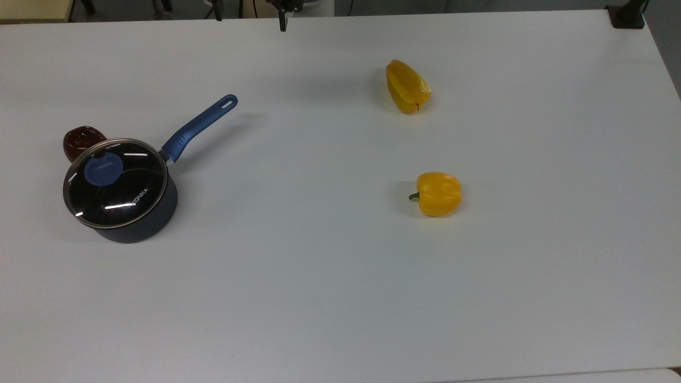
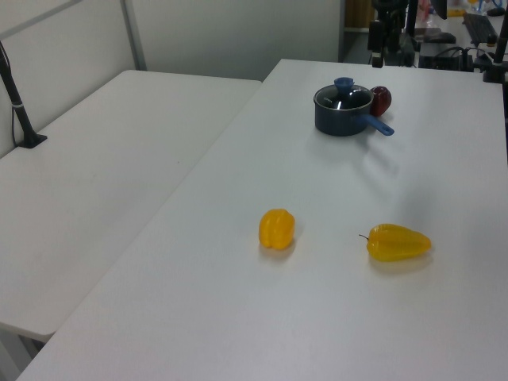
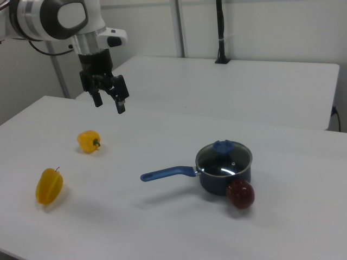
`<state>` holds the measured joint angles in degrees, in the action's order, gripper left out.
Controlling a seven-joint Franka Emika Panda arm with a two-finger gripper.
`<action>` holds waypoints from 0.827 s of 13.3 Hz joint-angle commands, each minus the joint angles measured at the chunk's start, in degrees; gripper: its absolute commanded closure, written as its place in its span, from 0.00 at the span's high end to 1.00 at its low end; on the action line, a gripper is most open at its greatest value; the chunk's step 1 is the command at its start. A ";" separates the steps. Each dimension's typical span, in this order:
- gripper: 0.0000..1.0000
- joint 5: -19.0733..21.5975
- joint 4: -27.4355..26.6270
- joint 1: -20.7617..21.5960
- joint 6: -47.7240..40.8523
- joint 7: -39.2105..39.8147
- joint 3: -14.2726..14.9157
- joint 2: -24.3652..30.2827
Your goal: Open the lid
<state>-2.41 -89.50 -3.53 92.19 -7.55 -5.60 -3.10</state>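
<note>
The round clear glass lid (image 1: 113,183) with its thin metal rim, blue centre knob (image 1: 104,169) and white lettering sat closed on the dark saucepan (image 1: 139,223), whose long blue handle (image 1: 199,126) pointed toward the top view's upper right. The pan stood near the top view's left edge on the white table (image 1: 340,298), with a dark red rounded fruit (image 1: 82,141) touching or just beside its far wall. In the right view the same red fruit (image 3: 240,194) lay in front of the pan and the lid's knob (image 3: 223,145) stood up plainly above the glass.

The claw (image 3: 109,96) hung in the air well apart from the pan, above the table's far side in the right view's upper left; its two fingers were spread and held nothing. Two yellow peppers lay elsewhere: a blocky yellow bell pepper with a green stem (image 1: 438,193) and a longer, pointed yellow pepper (image 1: 407,86), both well clear of the pan.

By the look of it the task had not started: the lid was untouched and the arm was at the approach step. The next move would call for carrying the spread claw across to sit over the blue knob, lowering it so the fingers straddle the knob, pinching it, then lifting straight up. The pan might shift or tilt if the grip lands off centre.
</note>
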 commanded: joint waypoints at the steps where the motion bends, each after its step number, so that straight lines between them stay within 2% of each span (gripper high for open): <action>1: 1.00 0.58 -0.76 0.19 1.59 0.52 0.77 0.37; 5: 1.00 0.57 -0.50 -0.42 2.38 0.52 0.94 -0.07; 9: 1.00 1.01 0.38 -7.36 14.22 0.34 3.14 -4.36; 11: 1.00 1.18 0.38 -11.83 22.82 0.34 3.06 -8.31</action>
<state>-2.33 -89.50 -11.77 107.44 -7.51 -2.61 -7.35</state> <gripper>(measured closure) 0.000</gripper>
